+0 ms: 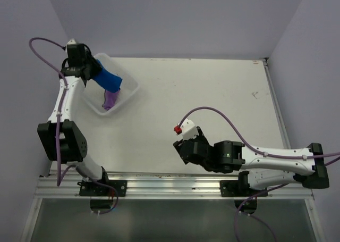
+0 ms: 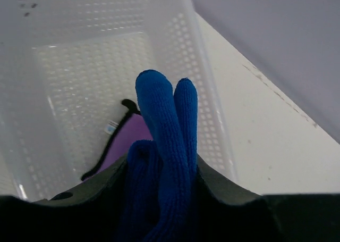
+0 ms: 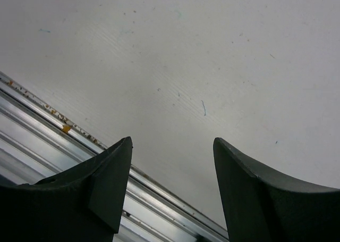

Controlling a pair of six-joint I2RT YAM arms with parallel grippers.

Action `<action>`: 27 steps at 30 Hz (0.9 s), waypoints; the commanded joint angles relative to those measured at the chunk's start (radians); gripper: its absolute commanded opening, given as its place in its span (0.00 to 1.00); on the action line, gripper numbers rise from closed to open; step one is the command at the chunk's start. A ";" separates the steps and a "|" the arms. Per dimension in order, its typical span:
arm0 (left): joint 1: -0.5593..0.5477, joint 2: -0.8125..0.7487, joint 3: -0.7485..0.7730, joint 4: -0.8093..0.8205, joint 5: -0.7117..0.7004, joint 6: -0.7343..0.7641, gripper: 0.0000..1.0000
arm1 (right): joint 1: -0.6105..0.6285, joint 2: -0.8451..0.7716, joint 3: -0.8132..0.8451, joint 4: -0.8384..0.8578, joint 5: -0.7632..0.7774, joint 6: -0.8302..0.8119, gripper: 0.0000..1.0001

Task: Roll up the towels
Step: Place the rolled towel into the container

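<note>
Royal-blue microfibre fills the middle of your left wrist view: the blue towel (image 2: pixel 164 125) sticks out from between the jaws of your left gripper (image 2: pixel 162 170) as two rounded, bunched lobes lying side by side. The jaws stand partly closed, pressed onto the cloth from both sides, so you have a firm hold of it. From above, your left gripper (image 1: pixel 95 71) sits over the far left corner of the white perforated basket (image 1: pixel 130 88), and the blue towel (image 1: pixel 109 80) slants from the fingers out across the basket toward its right rim. You cannot tell from these views whether the cloth touches the plastic.

Your purple towel (image 1: pixel 110 99) lies down inside the basket, just beneath and nearer than the blue one. In the wrist view the purple towel (image 2: pixel 130 138) rests on the basket (image 2: pixel 196 66) floor, partly hidden behind the blue cloth, with a dark edging curling around it and a small white tag (image 2: pixel 110 127) at that edge.

Your right gripper (image 1: pixel 180 150) is well apart from all this, raised over the bare white table (image 1: pixel 212 93) close to the near edge. Its own camera shows the right gripper (image 3: pixel 172 146) with jaws spread wide and nothing between them, only the table (image 3: pixel 212 50) surface and the metal rail (image 3: pixel 42 125) along the edge.
</note>
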 commanded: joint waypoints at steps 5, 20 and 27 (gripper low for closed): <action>0.180 0.146 0.015 0.167 0.069 -0.067 0.00 | -0.096 0.027 0.019 0.071 -0.092 -0.071 0.66; 0.211 0.509 0.204 0.290 0.110 -0.144 0.00 | -0.383 0.029 -0.046 0.183 -0.325 -0.157 0.66; 0.214 0.499 0.152 0.323 0.081 -0.106 0.87 | -0.408 0.066 -0.027 0.199 -0.351 -0.166 0.66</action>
